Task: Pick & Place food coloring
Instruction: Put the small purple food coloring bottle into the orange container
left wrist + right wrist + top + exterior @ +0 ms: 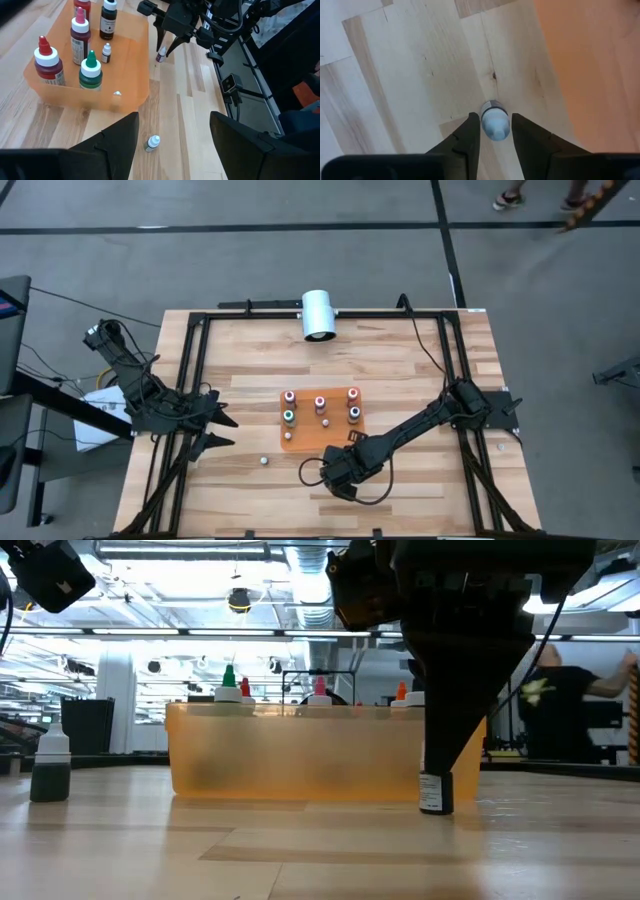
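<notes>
Your right gripper (491,131) hides most of the small bottle (495,121) between its fingers; in the low view only its labelled base (435,792) shows. The fingers flank the cap narrowly, contact unclear. The arm points straight down, just beside the orange tray (300,442). Your left gripper (222,430) waits partly open; another bottle (152,143) stands ahead of its fingers.
</notes>
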